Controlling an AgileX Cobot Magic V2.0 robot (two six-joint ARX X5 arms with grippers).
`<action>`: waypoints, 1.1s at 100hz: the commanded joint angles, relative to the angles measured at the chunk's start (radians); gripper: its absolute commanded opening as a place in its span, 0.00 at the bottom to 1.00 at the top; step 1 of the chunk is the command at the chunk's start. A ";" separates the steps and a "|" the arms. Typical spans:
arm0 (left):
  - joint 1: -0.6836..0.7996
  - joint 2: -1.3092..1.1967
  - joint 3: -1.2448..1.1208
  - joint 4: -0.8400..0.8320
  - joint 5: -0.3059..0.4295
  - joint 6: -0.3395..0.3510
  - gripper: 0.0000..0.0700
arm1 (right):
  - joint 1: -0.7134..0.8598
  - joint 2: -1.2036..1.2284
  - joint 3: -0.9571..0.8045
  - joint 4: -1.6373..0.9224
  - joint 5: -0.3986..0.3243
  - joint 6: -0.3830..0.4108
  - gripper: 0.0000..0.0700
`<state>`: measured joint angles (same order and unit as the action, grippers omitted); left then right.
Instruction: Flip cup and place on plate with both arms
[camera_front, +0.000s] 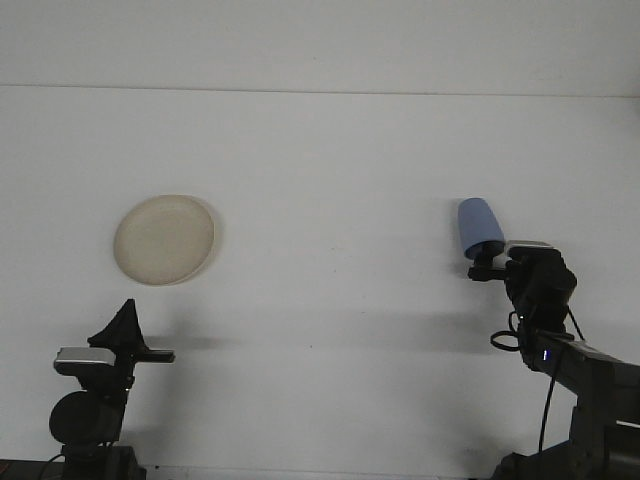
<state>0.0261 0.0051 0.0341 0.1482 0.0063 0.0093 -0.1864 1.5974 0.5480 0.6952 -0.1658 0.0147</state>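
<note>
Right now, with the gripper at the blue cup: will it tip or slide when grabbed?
The cup lies on its side, wide rim toward the right gripper, so it is already tipped over. It looks like thin, light plastic, so a nudge from the right gripper may slide it on the smooth surface. Its tapered wall could slip out of a loose squeeze.

Both arms are matte black; the left arm (92, 400) has a rounded, drum-like joint housing low down, topped by a silver-grey camera module, and its gripper (124, 325) ends in a dark, triangular pair of fingers with a thin flat bar jutting to one side; the right arm (575, 375) is a chunkier black link with looping black cables along it, a small blue light glowing on its casing, and a pale grey module at the wrist; its gripper (483, 266) is small, black and knobbly.
</note>
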 joint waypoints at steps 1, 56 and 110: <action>0.002 -0.002 -0.020 0.010 0.002 -0.002 0.02 | -0.004 0.040 0.030 0.015 -0.011 -0.006 0.83; 0.002 -0.002 -0.020 0.010 0.002 -0.002 0.02 | -0.005 0.125 0.106 0.015 -0.098 -0.039 0.02; 0.002 -0.002 -0.020 0.010 0.002 -0.002 0.02 | 0.019 -0.232 0.105 -0.299 -0.079 0.008 0.01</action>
<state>0.0261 0.0051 0.0341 0.1482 0.0063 0.0093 -0.1753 1.4258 0.6430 0.4503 -0.2550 0.0010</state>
